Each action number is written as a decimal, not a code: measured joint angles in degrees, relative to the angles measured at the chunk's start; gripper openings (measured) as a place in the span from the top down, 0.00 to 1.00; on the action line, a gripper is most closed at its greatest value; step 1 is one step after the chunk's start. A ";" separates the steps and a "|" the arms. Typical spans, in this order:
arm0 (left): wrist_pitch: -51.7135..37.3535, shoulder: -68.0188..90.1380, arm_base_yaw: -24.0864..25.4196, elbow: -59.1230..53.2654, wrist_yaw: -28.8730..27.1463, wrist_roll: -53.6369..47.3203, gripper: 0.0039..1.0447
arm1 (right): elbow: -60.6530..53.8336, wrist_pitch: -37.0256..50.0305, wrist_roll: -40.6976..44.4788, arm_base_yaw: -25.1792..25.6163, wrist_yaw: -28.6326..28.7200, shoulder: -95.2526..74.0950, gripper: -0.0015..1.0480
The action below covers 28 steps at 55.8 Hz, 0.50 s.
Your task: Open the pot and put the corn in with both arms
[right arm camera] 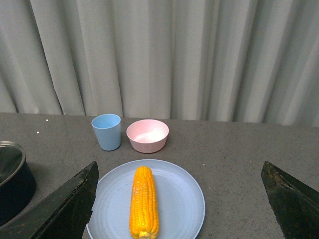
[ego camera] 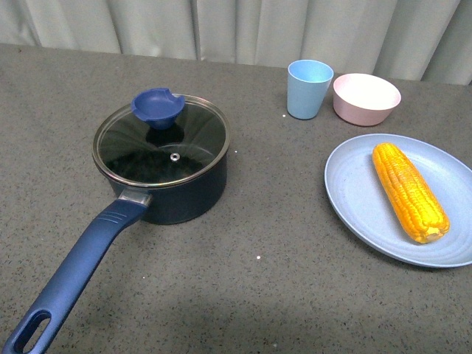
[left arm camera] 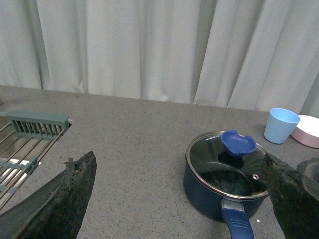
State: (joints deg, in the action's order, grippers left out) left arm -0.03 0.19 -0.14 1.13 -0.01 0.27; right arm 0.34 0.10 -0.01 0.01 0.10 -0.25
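Currently both jaws stand wide and empty; pot [left arm camera: 204, 191] ahead of left gripper [left arm camera: 177, 157], corn [right arm camera: 143, 201] ahead of right gripper [right arm camera: 179, 164].

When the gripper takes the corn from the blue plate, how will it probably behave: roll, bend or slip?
The corn looks stiff, so it should not bend. Its round, tapered shape may let it roll on the smooth plate if pushed sideways. The bumpy kernels probably give fair grip.
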 joint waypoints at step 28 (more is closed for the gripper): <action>0.00 0.00 0.00 0.00 0.00 0.00 0.06 | 0.00 0.00 0.00 0.00 0.02 0.00 0.09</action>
State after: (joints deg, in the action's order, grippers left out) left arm -0.03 0.19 -0.14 1.13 -0.01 0.27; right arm 0.34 0.10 -0.01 0.01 0.12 -0.25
